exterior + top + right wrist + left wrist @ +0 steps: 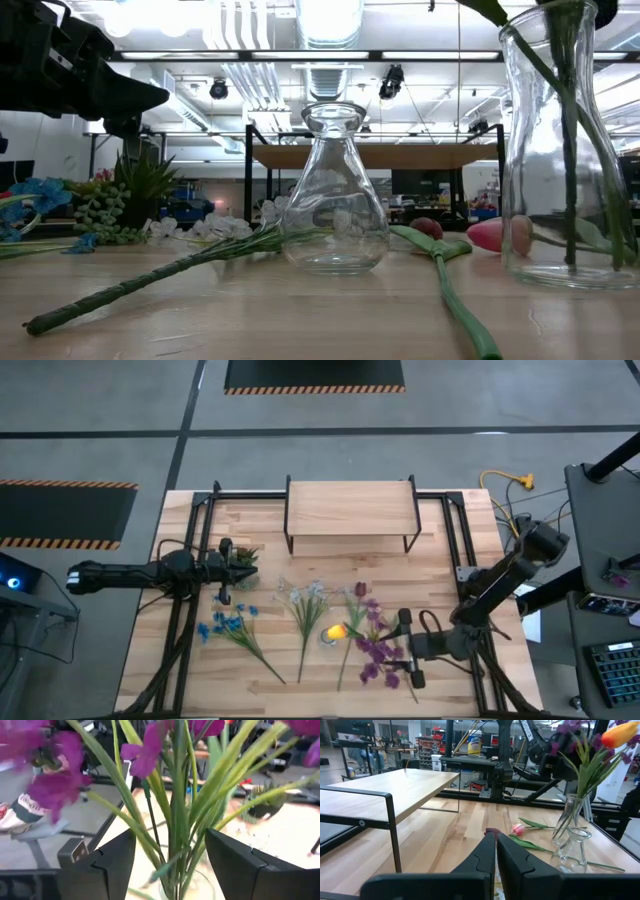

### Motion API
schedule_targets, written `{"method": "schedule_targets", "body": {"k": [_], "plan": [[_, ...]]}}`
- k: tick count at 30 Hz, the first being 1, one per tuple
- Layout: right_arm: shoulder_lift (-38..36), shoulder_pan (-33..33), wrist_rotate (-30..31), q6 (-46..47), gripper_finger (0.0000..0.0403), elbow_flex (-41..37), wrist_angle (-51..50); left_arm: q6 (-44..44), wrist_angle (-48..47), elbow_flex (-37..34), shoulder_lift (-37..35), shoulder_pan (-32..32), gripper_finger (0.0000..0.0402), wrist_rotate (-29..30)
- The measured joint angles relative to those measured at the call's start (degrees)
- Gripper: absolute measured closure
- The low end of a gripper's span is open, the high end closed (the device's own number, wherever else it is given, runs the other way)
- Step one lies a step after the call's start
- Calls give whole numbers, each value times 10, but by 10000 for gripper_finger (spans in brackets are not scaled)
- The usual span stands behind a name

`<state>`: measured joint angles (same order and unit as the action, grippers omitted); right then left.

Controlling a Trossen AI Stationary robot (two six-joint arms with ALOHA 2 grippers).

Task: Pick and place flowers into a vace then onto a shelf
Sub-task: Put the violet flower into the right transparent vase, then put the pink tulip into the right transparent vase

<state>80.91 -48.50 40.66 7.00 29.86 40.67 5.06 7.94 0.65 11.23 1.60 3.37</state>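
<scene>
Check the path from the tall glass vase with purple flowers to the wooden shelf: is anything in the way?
Mostly clear. The tall clear glass vase holding purple flowers sits between the open right hand fingers. Toward the low light-wood shelf with black legs, only a loose pink-budded stem and a dark red one lie flat on the slatted tabletop; lifting clears them.

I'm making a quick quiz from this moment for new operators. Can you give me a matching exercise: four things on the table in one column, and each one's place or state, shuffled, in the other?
Things:
1. shelf
2. blue flowers
3. purple flowers
4. left gripper

Places or states:
A. standing in a glass vase between the open fingers of the right gripper
B. shut, beside a small green potted plant
C. lying flat on the tabletop, nearer the left arm
D. at the far middle of the table, nothing on its top

Pairs: 1-D, 2-C, 3-A, 4-B
</scene>
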Motion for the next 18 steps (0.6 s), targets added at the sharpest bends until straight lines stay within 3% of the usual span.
{"method": "schedule_targets", "body": {"k": [8,18], "plan": [[-75,-3,-1,37,170,24,-141,0,0,0,0,0,402,0],[-112,-4,-1,106,170,51,-275,0,0,0,0,0,402,0]]}}
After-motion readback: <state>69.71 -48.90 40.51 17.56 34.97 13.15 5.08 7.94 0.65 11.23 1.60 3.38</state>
